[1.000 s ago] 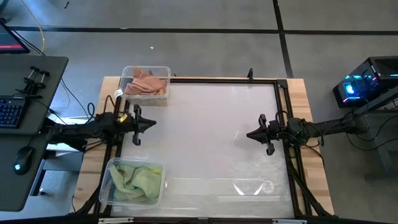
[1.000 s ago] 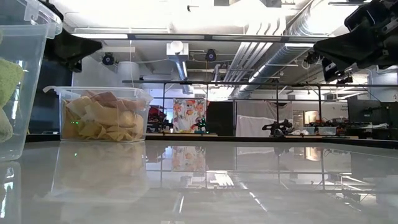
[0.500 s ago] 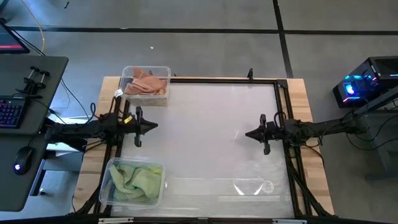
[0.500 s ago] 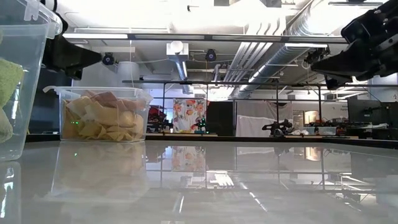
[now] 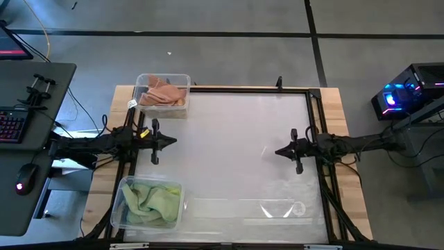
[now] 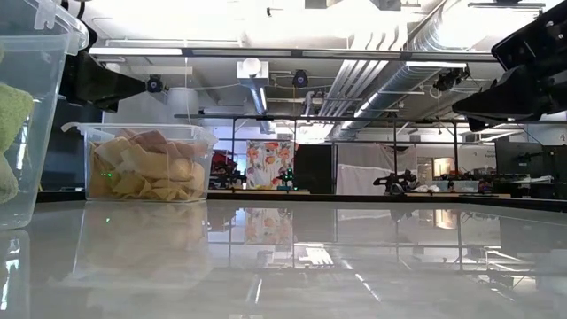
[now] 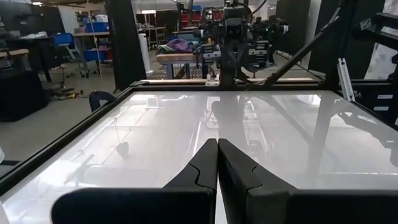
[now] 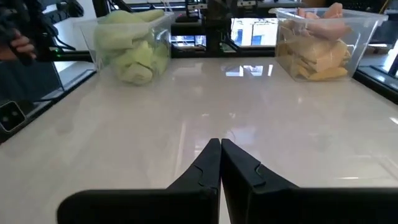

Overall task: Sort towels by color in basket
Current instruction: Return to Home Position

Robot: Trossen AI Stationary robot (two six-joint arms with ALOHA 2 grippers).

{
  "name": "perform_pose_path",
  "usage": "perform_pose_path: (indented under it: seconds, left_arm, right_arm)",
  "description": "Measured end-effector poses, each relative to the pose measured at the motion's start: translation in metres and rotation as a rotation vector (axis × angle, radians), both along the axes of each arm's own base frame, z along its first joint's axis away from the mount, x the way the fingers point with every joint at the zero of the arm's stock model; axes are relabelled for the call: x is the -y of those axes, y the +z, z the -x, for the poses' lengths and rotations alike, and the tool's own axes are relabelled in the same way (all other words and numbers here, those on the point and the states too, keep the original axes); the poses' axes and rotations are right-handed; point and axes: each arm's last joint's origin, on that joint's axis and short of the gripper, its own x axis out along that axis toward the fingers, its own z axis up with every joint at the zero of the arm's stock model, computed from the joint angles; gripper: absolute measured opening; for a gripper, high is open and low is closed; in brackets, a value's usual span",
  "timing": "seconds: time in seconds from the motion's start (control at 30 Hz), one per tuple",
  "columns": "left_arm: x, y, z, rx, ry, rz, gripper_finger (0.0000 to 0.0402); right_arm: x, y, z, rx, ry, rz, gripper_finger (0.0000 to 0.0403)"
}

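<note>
Salmon pink, peach and mustard towels fill a clear bin at the table's far left corner; they also show as a stack in the low view and as folded towels in the right wrist view. Light green towels lie in a second clear bin at the near left, seen too as green cloth. My left gripper hovers shut above the table's left side, its shut tips pointing right. My right gripper hovers shut above the right side, its tips pointing left.
The glossy white tabletop sits in a black frame on a wooden bench. Both bins stand along the left edge. A desk with keyboard and mouse is off the left side, and a lit computer off the right.
My left gripper has sunk slightly toward the table. My right gripper has shifted a little and sits lower in the low view. Both stay shut and the towels have not moved.
</note>
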Motion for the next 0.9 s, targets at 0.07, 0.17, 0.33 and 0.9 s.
perform_pose_path:
  seconds: [0.07, 0.17, 0.33, 0.9]
  left_arm:
    - [0.000, 0.000, 0.000, 0.000, 0.000, 0.002, 0.0000]
    - [0.000, 0.000, 0.000, 0.000, 0.000, 0.002, 0.0000]
    - [0.000, 0.000, 0.000, 0.000, 0.000, 0.002, 0.0000]
    - [0.000, 0.000, 0.000, -0.001, 0.000, 0.000, 0.0000]
  right_arm:
    - [0.000, 0.003, 0.002, 0.024, 0.016, -0.009, 0.0000]
    - [0.000, 0.008, 0.005, 0.076, 0.019, 0.013, 0.0000]
    - [0.006, 0.016, 0.010, 0.172, -0.028, 0.018, 0.0000]
    - [0.010, 0.017, 0.011, 0.176, -0.087, -0.073, 0.0000]
